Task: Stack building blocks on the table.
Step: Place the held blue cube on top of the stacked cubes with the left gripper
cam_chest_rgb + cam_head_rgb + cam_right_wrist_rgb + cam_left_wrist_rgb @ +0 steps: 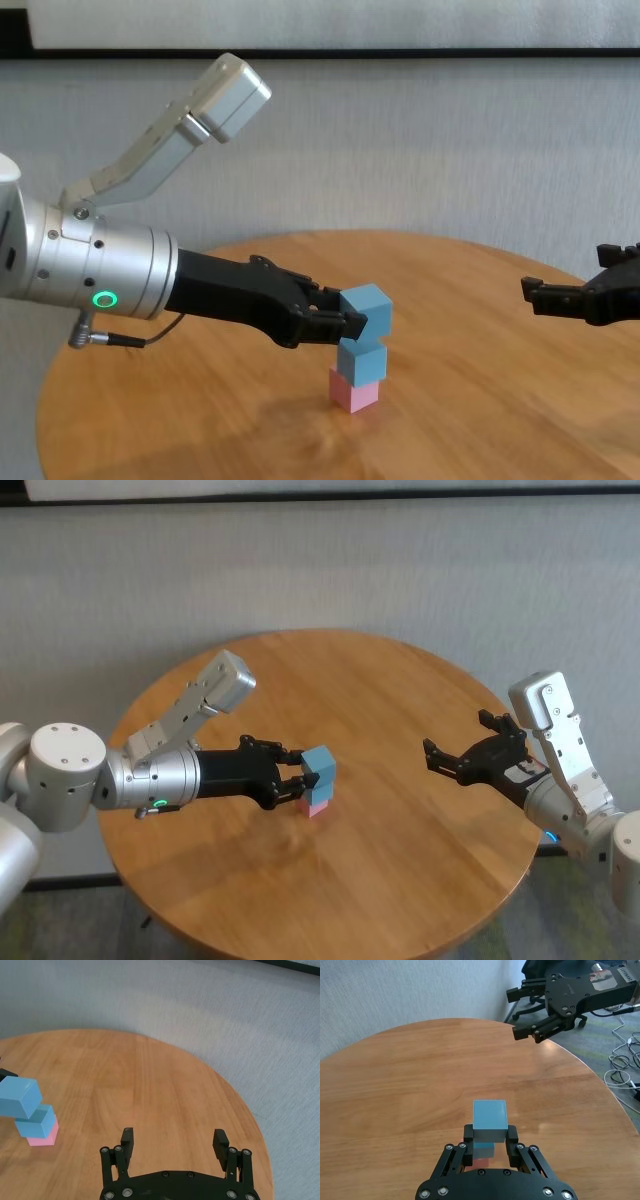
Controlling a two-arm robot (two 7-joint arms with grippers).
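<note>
A pale pink block (352,392) stands on the table (500,400) with a light blue block (362,360) stacked on it. My left gripper (350,318) is shut on a second light blue block (367,308), holding it at the top of that stack, slightly off-centre. Whether it rests on the lower blue block I cannot tell. The head view shows the held block (320,765) over the pink one (317,806). The left wrist view has the held block (490,1120) between my fingers (469,1137). My right gripper (458,740) hovers open and empty over the table's right side.
The round wooden table (400,880) is bare apart from the stack. Its rim is close behind my right gripper (173,1134). Grey carpet surrounds it, with cables (622,1067) on the floor beyond the right edge.
</note>
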